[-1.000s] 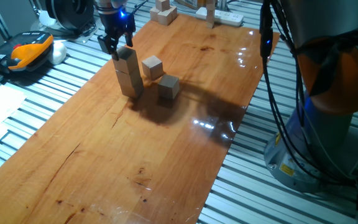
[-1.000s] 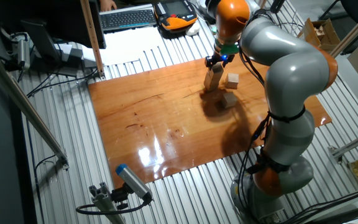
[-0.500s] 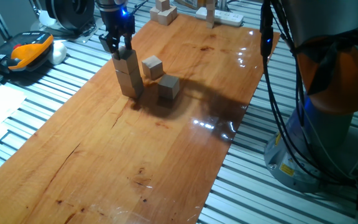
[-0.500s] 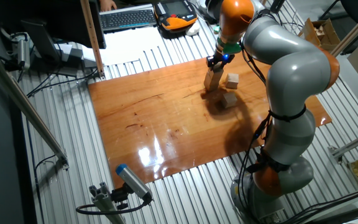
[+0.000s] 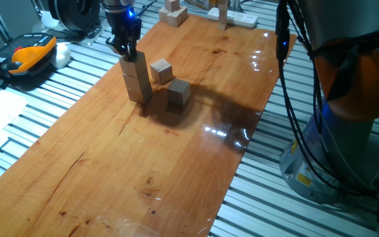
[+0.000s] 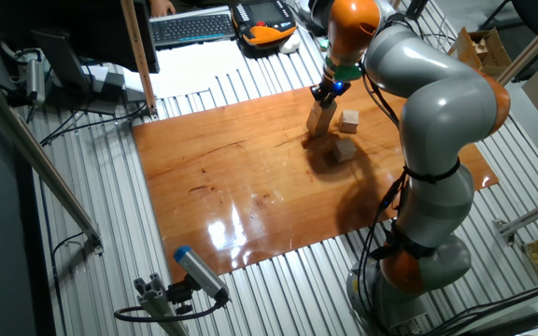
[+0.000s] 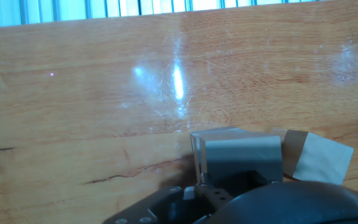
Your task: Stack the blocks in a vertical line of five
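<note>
Three blocks stacked (image 5: 136, 80), two loose (image 5: 178, 92) — gripper (image 5: 126, 51) atop, jaw state unclear.

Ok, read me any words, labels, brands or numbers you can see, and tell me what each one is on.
No text can be read in any view.
The yellow sticker on the arm's base: print too small to read.
The keyboard: keys too small to read.
The orange and black handset: nothing legible.
The blocks and the board: no markings show.
</note>
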Robot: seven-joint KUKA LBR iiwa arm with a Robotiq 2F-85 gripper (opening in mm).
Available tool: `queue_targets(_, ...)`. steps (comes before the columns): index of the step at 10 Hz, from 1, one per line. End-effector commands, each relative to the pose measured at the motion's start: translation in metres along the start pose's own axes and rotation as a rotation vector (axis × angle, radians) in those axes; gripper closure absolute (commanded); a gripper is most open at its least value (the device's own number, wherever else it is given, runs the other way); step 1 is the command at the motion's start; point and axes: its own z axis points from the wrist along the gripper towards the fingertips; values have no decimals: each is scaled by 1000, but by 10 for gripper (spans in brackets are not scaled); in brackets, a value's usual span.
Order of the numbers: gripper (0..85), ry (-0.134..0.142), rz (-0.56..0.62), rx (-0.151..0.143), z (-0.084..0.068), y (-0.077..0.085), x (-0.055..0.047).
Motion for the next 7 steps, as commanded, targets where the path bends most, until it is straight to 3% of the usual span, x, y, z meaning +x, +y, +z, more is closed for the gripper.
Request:
queue_targets(1,510,0,-2,3,0,0,0)
queue_targets(2,340,5,-3,2,0,0,0)
queue_targets(7,340,-5,6,2,-1,2,2)
